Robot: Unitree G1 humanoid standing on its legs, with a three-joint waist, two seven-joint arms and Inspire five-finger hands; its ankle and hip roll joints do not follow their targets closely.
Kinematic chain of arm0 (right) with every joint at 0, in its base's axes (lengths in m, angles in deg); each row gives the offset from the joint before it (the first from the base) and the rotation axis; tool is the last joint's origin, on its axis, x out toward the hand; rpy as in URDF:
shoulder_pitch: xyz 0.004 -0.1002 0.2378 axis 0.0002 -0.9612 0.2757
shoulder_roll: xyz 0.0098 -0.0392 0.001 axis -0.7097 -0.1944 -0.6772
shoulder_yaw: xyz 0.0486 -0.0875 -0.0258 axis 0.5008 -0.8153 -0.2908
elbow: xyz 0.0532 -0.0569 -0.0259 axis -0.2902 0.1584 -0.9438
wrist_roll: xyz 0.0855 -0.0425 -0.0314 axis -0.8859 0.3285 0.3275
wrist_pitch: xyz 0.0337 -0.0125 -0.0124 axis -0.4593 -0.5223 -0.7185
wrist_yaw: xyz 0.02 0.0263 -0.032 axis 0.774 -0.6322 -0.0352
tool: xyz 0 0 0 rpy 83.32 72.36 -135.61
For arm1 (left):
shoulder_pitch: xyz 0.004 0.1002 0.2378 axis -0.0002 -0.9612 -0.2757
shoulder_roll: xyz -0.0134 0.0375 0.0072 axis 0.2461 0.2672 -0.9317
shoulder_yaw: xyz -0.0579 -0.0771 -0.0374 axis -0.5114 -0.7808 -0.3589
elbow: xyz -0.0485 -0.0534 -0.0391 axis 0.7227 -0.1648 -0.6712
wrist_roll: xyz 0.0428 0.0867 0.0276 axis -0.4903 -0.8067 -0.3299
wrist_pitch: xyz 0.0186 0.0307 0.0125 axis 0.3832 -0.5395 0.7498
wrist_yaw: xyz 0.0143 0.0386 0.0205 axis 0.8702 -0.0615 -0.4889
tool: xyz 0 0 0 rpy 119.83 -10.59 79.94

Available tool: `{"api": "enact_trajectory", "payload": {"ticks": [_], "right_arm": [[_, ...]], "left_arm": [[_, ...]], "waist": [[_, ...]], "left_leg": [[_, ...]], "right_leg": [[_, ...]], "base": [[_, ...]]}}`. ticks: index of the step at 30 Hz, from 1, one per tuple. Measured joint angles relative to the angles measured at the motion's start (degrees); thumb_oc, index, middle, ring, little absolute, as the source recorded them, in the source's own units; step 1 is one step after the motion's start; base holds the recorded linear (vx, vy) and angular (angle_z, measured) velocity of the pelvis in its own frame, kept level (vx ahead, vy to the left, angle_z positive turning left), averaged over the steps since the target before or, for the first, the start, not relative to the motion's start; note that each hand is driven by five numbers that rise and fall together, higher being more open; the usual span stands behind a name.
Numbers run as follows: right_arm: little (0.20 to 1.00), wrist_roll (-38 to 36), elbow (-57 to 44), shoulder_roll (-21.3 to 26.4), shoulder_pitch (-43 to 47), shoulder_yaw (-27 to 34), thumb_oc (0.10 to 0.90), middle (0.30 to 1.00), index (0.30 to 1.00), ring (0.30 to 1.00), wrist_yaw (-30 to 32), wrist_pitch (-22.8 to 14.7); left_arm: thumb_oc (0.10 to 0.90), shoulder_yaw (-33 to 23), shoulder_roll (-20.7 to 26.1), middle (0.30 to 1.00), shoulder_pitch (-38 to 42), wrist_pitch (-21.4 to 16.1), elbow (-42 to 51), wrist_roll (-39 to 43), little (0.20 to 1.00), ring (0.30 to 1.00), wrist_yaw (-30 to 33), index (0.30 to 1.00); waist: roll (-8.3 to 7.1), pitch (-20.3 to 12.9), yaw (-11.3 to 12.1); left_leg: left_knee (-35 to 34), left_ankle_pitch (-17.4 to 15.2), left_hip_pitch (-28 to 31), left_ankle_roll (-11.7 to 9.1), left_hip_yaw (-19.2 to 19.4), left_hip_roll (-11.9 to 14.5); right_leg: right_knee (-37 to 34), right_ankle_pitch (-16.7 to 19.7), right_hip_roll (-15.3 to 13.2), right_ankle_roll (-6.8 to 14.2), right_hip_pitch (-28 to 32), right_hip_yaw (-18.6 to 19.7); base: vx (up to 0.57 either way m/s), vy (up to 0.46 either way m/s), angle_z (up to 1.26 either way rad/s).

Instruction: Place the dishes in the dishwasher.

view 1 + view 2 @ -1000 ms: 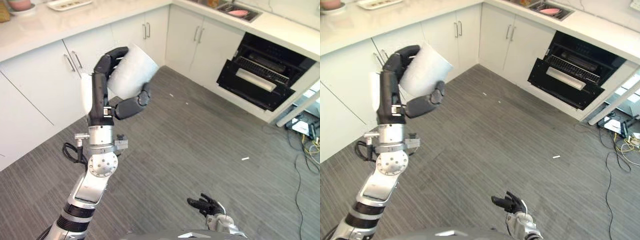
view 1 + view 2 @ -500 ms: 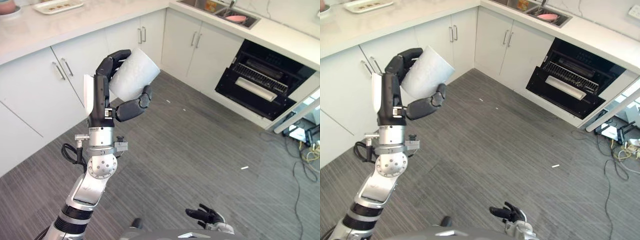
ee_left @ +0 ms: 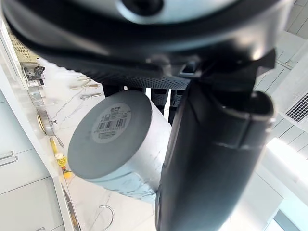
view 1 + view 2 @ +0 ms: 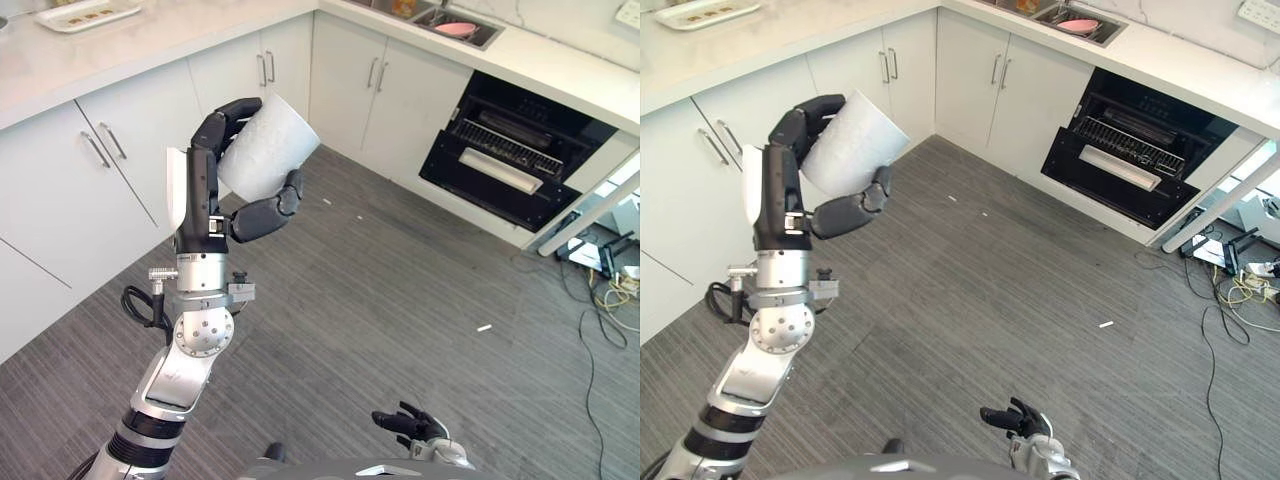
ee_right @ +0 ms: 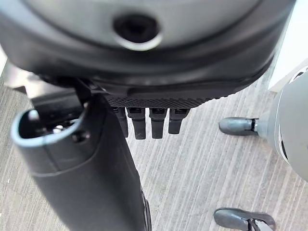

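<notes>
Left eye view gives me the left hand (image 4: pixel 205 190) raised above the floor, fingers and thumb wrapped round a white cup (image 4: pixel 265 150). The open dishwasher (image 4: pixel 515 150) sits well apart, across the kitchen. My right hand (image 4: pixel 415 425) hangs low, fingers loosely spread, holding nothing.

A kitchen corner seen from above. Grey wood-grain floor (image 4: pixel 400 290) covers the middle. White cabinets (image 4: pixel 110 170) with slim metal handles run along two walls under a pale marble-look counter (image 4: pixel 150 40). A steel sink (image 4: pixel 440 20) sits in the counter (something pink lies inside). Tangled cords (image 4: pixel 610 290) lie at the right edge.
</notes>
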Motion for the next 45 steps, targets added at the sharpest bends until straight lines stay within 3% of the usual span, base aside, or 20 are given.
{"api": "enact_trajectory", "payload": {"ticks": [7, 11, 18, 31, 32, 33, 34, 38, 41, 45], "right_arm": [[0.900, 0.00, 0.01, -0.52, -0.18, -0.01, 0.800, 0.900, 0.900, 0.900, -0.04, 0.01], [0.900, 0.00, 0.02, -0.49, -0.94, 0.00, 0.800, 0.900, 0.900, 0.900, -0.01, 0.02], [0.900, 0.00, 0.05, 0.02, -1.62, 0.00, 0.800, 0.900, 0.900, 0.900, 0.13, 0.17], [0.900, 0.00, -0.01, -0.19, -1.17, -0.01, 0.800, 0.900, 0.900, 0.900, 0.01, 0.16], [0.900, 0.47, 0.20, -0.05, -1.79, -0.14, 0.800, 0.900, 0.900, 0.900, -0.65, 0.14], [0.900, 7.18, -0.39, 2.75, -3.67, -3.46, 0.800, 0.900, 0.900, 0.900, -7.78, -1.46], [0.900, 8.19, -1.04, 3.88, -4.73, -4.89, 0.800, 0.900, 0.900, 0.900, -9.89, -1.78], [0.900, 9.95, -3.14, 7.80, -7.66, -8.86, 0.800, 0.900, 0.900, 0.900, -12.49, -2.02], [0.900, 10.73, -6.33, 9.64, -8.49, -10.22, 0.800, 0.900, 0.900, 0.900, -12.90, -2.79], [0.900, 11.60, -6.77, 11.35, -8.56, -11.22, 0.800, 0.900, 0.900, 0.900, -13.65, -3.15]], "left_arm": [[0.400, -0.07, 0.06, 0.300, -0.02, 0.00, 0.00, 0.00, 0.300, 0.300, 0.04, 0.300], [0.400, -0.06, 0.02, 0.300, -0.01, -0.01, 0.09, -0.01, 0.300, 0.300, 0.02, 0.300], [0.400, -0.05, 0.03, 0.300, -0.01, 0.00, 0.09, 0.00, 0.300, 0.300, 0.00, 0.300], [0.400, -0.06, 0.03, 0.300, -0.01, 0.00, 0.08, -0.01, 0.300, 0.300, 0.00, 0.300], [0.400, 0.12, 0.01, 0.300, 0.02, -0.03, 0.05, 0.04, 0.300, 0.300, -0.35, 0.300], [0.400, -0.29, -0.16, 0.300, -0.33, -0.22, -0.90, 0.97, 0.300, 0.300, -2.88, 0.300], [0.400, -0.12, -0.01, 0.300, -0.35, -0.18, -1.48, 1.33, 0.300, 0.300, -3.90, 0.300], [0.400, 1.18, -0.03, 0.300, -0.20, -0.42, -2.00, 1.33, 0.300, 0.300, -7.19, 0.300], [0.400, 1.89, -1.33, 0.300, -0.11, -0.42, -2.42, 1.36, 0.300, 0.300, -8.41, 0.300], [0.400, 2.48, -1.69, 0.300, -0.18, -0.45, -2.43, 1.37, 0.300, 0.300, -8.71, 0.300]], "waist": [[-1.43, 0.85, 0.51], [-1.33, 0.84, 0.42], [-1.24, 0.84, 0.35], [-1.21, 0.83, 0.38], [-1.04, 0.97, -0.24], [-0.55, 1.38, -2.40], [-0.17, 1.62, -3.24], [1.59, 2.72, -7.13], [3.21, 3.27, -8.38], [3.42, 3.15, -7.54]], "left_leg": [[-0.02, -0.13, -0.46, -0.16, 0.92, -0.47], [-0.02, 0.05, -0.90, -0.65, 1.09, 0.08], [-0.01, 0.01, -0.93, -1.18, 0.96, 0.91], [-0.01, -0.02, -0.55, -1.22, 0.92, 0.89], [-0.01, -0.01, -0.49, -1.23, 1.41, 0.77], [0.00, 0.12, 0.73, -1.16, 3.53, 0.22], [0.00, 0.12, 1.57, -1.16, 4.16, -0.02], [0.00, 0.21, 1.83, -1.15, 6.16, -0.16], [-0.01, 0.36, 1.32, -1.40, 6.01, 0.42], [0.00, 0.37, 0.52, -1.40, 5.60, 0.75]], "right_leg": [[-0.01, -3.33, -0.44, -1.19, -0.61, 0.12], [0.02, -5.12, 0.48, -2.53, -1.02, 0.18], [0.03, -5.34, 1.28, -2.93, -0.97, 0.08], [0.03, -5.33, 1.07, -2.91, -0.50, -0.05], [0.09, -5.35, 1.09, -2.93, -0.48, 0.22], [0.10, -5.39, 0.66, -2.87, 1.00, 3.54], [0.11, -5.57, 0.41, -2.58, 1.65, 4.33], [0.10, -6.25, 0.17, -2.26, 1.57, 5.51], [0.10, -6.24, 0.75, -2.29, 1.49, 5.15], [0.12, -6.46, 1.23, -2.73, 1.38, 3.84]], "base": [[-0.11, -0.452, -0.06], [-0.17, -0.642, -0.05], [-0.09, -0.517, 0.01], [0.02, -0.037, 0.01], [0.06, 0.034, 0.07], [0.06, 0.047, 0.03], [0.04, 0.040, -0.05], [0.01, 0.042, -0.15], [0.03, 0.068, 0.02], [0.06, 0.100, 0.20]]}}
